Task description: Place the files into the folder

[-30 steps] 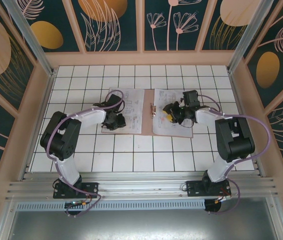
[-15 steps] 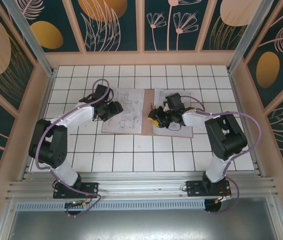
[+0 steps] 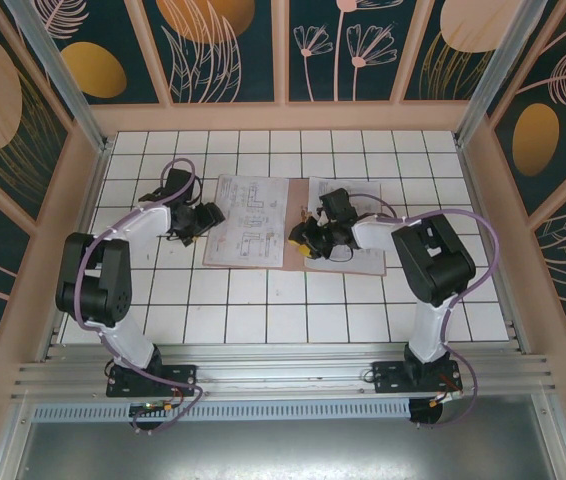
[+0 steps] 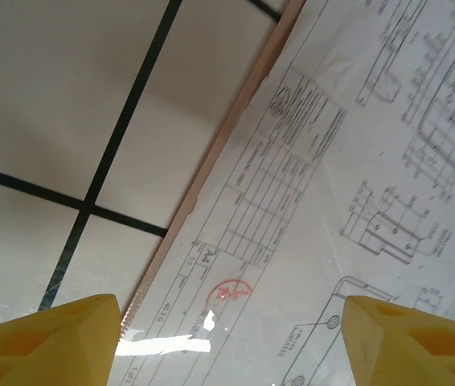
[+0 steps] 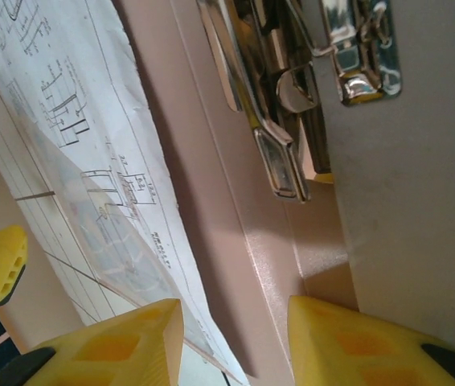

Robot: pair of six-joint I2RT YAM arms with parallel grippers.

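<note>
A flat, pinkish-brown kraft-card folder lies open at the middle of the table, its two rectangular flaps spread left and right of a central fold. The files, thin white paper sheets printed with fine black line drawings and ruled title blocks, lie flat on both flaps. In the left wrist view one sheet sits just inside the card's straight matte edge, with a small red stamp near its corner. A chrome spring clip sits at the fold, smooth and mirror-bright against the dull card.

The left arm's fingers, blunt yellow wedges, stand wide apart at the folder's 9 o'clock edge, one over bare tile and the other over the sheet. The card edge and printed paper show between them. The right arm's fingers, the same yellow, stand partly apart at about 6 o'clock of the clip. The fold's ridge and a sheet's edge are visible in the gap.

The table is laid with glossy white square tiles and thin black grid lines, and it catches soft reflections. Dark teal wall panels with peach and ochre leaf and flower outlines, set in pale beige frames, close it in. Aluminium posts stand at the back corners, and a ribbed aluminium rail runs along the 6 o'clock edge.
</note>
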